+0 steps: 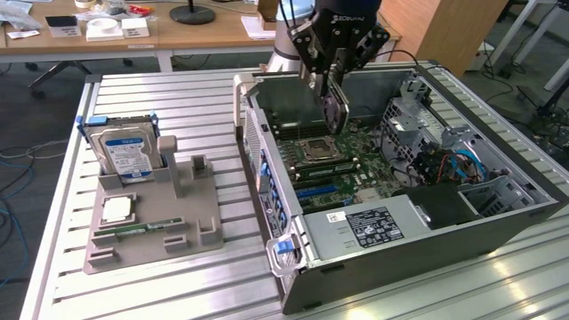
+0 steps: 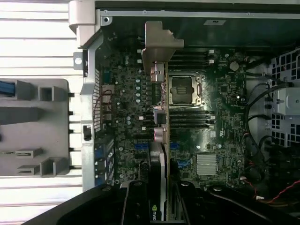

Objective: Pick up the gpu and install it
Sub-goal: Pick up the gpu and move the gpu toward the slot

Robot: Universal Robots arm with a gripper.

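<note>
My gripper [image 1: 334,75] is shut on the gpu [image 1: 335,110], a thin card that hangs edge-down above the open computer case [image 1: 427,233]. The card's lower edge is over the motherboard [image 1: 356,167], just behind the CPU socket [image 1: 318,150]; I cannot tell whether it touches the board. In the wrist view the gpu [image 2: 160,117] runs edge-on from between my gripper [image 2: 159,199] toward its silvery end bracket [image 2: 157,42] near the case's rear wall. The black fingers [image 2: 136,204] clamp it from both sides.
On the exterior view's left, a grey holder [image 1: 169,227] carries a hard drive [image 1: 124,153] with a blue-white label, a square chip [image 1: 118,210] and a narrow memory stick [image 1: 142,230]. Drive cages and cables [image 1: 454,160] fill the case's right side. A silver-grey power supply [image 1: 382,227] sits at its front.
</note>
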